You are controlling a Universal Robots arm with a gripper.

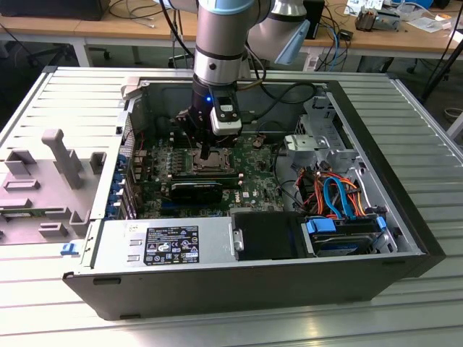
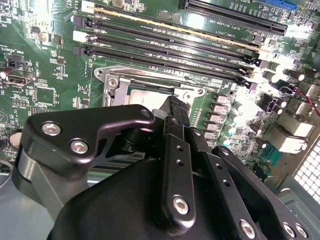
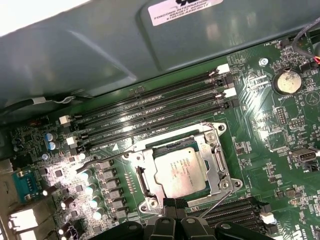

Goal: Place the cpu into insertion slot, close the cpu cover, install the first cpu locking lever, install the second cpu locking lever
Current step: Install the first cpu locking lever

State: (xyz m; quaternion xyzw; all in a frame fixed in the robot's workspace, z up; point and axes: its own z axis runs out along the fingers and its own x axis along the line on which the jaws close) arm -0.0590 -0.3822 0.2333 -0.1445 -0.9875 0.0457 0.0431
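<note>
Peeking into the open pc case (image 1: 253,289) in the exterior view: gripper (image 1: 206,153) hanging right over the insertion slot (image 1: 213,163), fingers pressed together and pinching nothing.

In the first wrist view, cpu (image 3: 179,172) seated flat in the insertion slot (image 3: 145,180), dull silver top up, with the cpu cover (image 3: 216,170) lying down around it like a frame. Gripper (image 3: 174,202) tips just past one edge of the slot, near the chip.

Thin wire locking lever (image 3: 97,162) poking out from one corner of the slot, over a row of capacitors (image 3: 92,192). Second locking lever (image 3: 216,204) slanting off the opposite corner, right beside the fingertips. Can't tell whether either one is hooked down.

Pretty tight around the edges: long memory slots (image 3: 150,107) running just beside one side of the slot, grey case wall (image 3: 100,50) beyond those. Plenty of open room straight above the slot, though.

Same story in the second wrist view: gripper (image 2: 176,106) tips closed up over the near edge of the slot, cpu (image 2: 150,95) and cpu cover (image 2: 112,85) peeking out past them.
</note>
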